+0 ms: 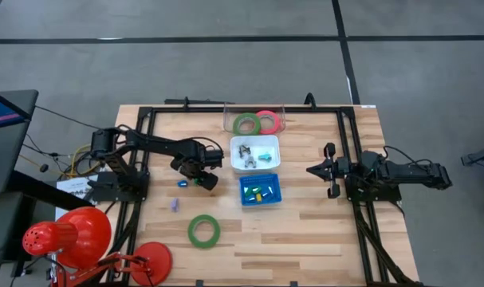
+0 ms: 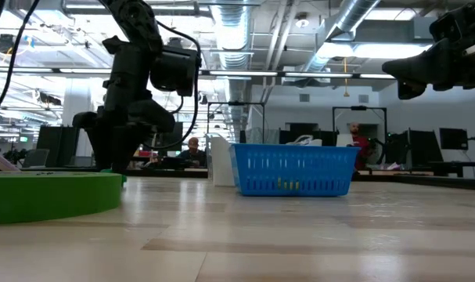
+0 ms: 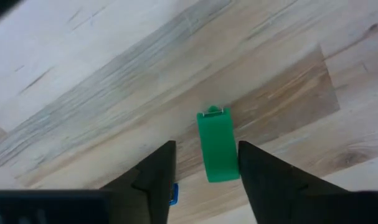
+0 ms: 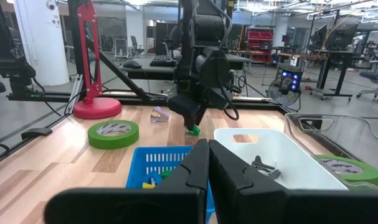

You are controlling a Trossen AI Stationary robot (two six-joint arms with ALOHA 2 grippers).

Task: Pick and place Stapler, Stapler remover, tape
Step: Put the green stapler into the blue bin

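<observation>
Small green stapler (image 3: 217,147) between fingers (image 3: 156,172)

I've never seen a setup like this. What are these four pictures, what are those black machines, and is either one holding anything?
They are two robot arms at a wooden table, seen at one moment by four cameras: one overhead, one at table level, and one on each arm's wrist.

The left gripper is down near the table, its jaws either side of a small green stapler but not yet touching it, so nothing is held. The right gripper waits at the other side with its jaws shut and empty.

On the table sit a white bin with small metal items, a blue basket with tiny coloured pieces, and a clear tray at the far edge holding a green tape ring and a pink tape ring. Another green tape ring lies loose near the front. A red lamp stands at the corner.
</observation>
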